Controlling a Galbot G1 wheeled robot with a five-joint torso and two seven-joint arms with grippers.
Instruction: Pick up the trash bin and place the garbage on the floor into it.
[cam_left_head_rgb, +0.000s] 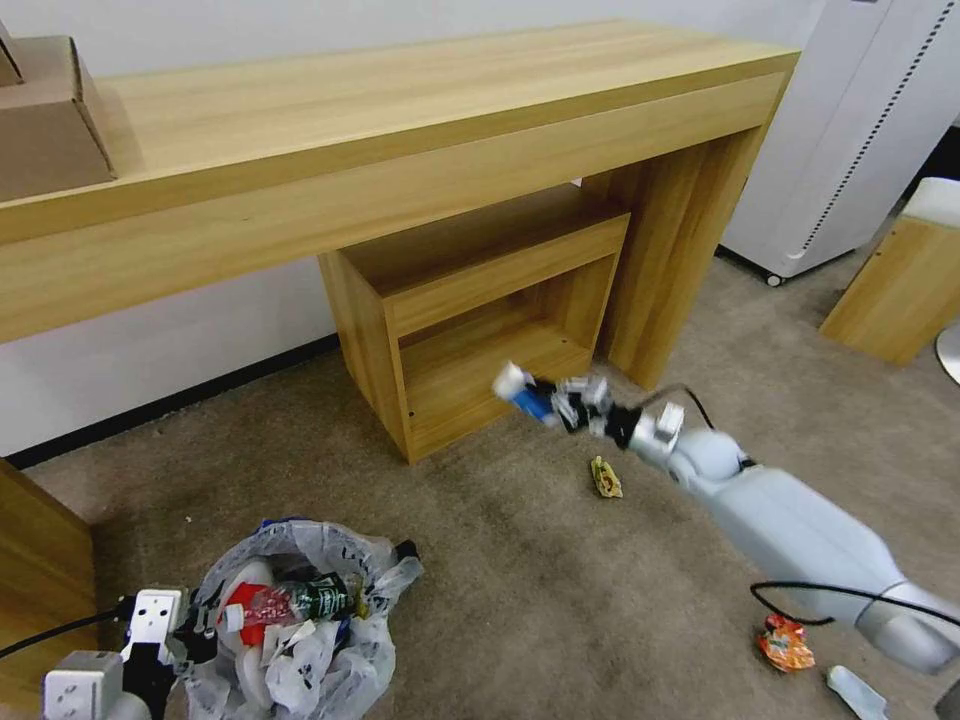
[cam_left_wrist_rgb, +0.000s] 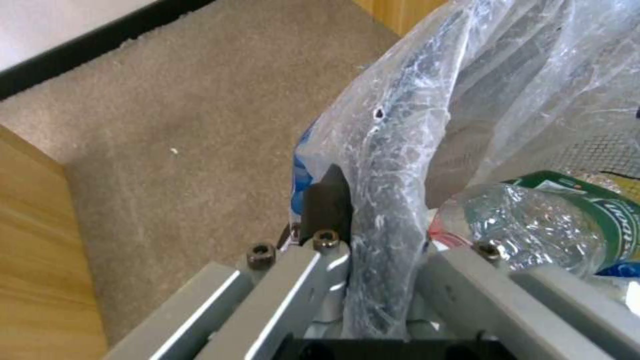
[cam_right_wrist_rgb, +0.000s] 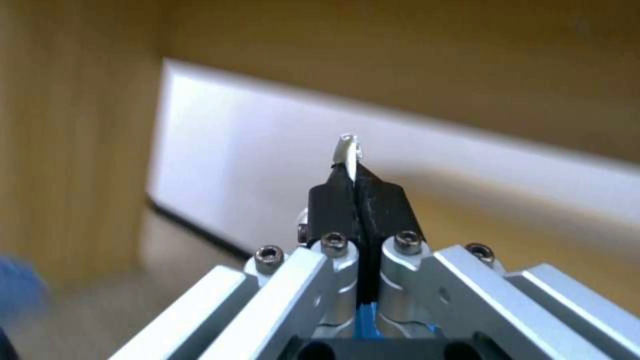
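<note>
The small round trash bin (cam_left_head_rgb: 290, 610) with its crinkly see-through bag, gripped at the rim by the left gripper (cam_left_wrist_rgb: 373, 250), already holds some litter, the right gripper (cam_left_head_rgb: 560, 405) pinches a blue-white carton (cam_left_head_rgb: 522, 393) in the air, and an orange wrapper (cam_left_head_rgb: 785, 642) and yellow scrap (cam_left_head_rgb: 604, 477) wait on the beige-brown carpet floor (cam_left_head_rgb: 560, 580).

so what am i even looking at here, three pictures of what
A two-armed wheeled robot tidying litter. The wide picture comes from a camera on its head; the other two from cameras on its wrists. Its left pincer is clamped on the rim of the bag-lined trash bin, which already holds a bottle. Its right pincer is in mid-air, shut on a blue-white carton. A yellow scrap, an orange wrapper and a white object lie on the carpet.
</note>
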